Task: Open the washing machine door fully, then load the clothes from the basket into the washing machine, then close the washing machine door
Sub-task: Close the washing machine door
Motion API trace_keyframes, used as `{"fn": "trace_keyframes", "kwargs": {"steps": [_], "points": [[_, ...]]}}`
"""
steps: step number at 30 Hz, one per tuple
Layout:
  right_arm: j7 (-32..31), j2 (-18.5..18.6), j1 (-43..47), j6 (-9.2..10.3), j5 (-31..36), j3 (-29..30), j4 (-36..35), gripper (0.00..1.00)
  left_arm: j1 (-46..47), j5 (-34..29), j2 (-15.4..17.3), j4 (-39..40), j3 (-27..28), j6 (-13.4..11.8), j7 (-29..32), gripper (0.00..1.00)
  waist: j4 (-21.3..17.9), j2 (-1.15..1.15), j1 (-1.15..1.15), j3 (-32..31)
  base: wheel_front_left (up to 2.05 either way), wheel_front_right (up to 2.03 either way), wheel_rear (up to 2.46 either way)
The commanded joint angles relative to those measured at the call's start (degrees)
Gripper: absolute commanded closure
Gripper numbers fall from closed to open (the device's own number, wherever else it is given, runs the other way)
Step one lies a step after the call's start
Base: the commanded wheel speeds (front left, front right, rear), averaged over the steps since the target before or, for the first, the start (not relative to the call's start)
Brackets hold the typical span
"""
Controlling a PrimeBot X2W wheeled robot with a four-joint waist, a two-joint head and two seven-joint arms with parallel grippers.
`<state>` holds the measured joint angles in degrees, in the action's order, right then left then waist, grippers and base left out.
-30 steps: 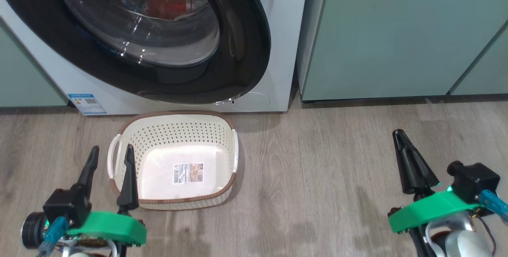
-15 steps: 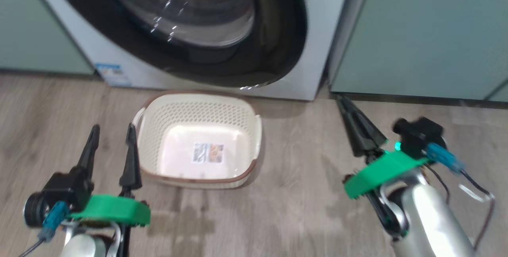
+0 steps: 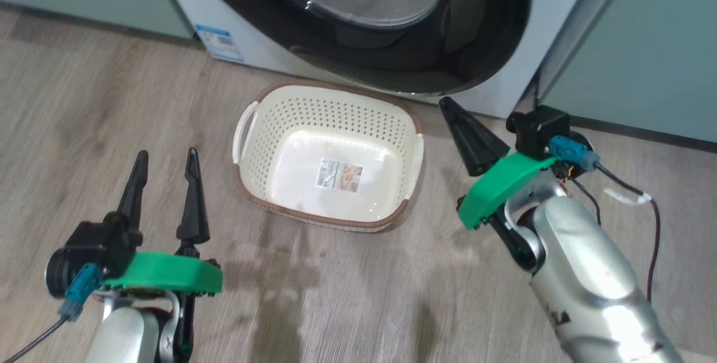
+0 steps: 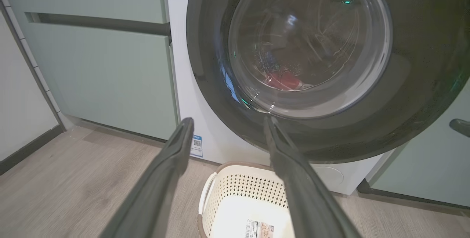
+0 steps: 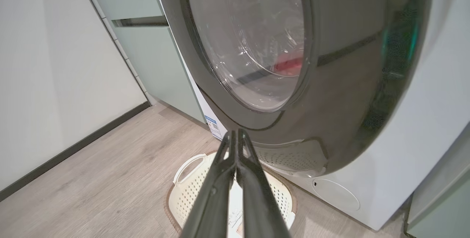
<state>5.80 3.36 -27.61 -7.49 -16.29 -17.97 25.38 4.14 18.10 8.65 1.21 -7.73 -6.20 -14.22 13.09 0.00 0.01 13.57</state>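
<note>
My left claw (image 3: pixel 167 156) hangs over the wood floor (image 3: pixel 84 99), spread wide, holding nothing, just left of the basket (image 3: pixel 336 113). My right claw (image 3: pixel 446 102) is pinched together, empty, near the basket's far right corner. The basket sits on the floor just before the washing machine (image 3: pixel 566 27), paper label (image 3: pixel 339 175) on its bottom. The red clothes (image 4: pixel 284 80) show through the washing machine door (image 3: pixel 493 32) glass.
</note>
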Motion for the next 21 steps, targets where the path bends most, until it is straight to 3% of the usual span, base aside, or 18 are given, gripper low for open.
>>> {"fn": "trace_keyframes", "kwargs": {"steps": [1, 12, 21], "points": [[1.0, -0.5, -2.6, 0.0, -0.1, -1.0, -0.7, 1.0, 2.6, -0.1, 0.2, 1.7, 2.2, 0.1, -0.7, 0.0, 0.6, 0.0, -0.01, 0.5, 0.0, 0.0, 0.0], [5.4, -0.5, -11.6, 0.0, 0.2, 1.4, 12.6, 1.0, 4.0, -1.5, -2.0, 1.6, 3.7, 2.2, -0.8, 0.0, 1.4, 0.0, -0.01, 1.9, 0.0, 0.0, 0.0], [8.1, -0.5, -16.0, 0.0, 0.8, 3.0, 19.1, 1.0, 4.5, -2.9, -3.2, 1.4, 4.9, 3.8, -0.8, 0.0, 1.3, 0.0, -0.01, 2.6, 0.0, 0.0, 0.0]]}}
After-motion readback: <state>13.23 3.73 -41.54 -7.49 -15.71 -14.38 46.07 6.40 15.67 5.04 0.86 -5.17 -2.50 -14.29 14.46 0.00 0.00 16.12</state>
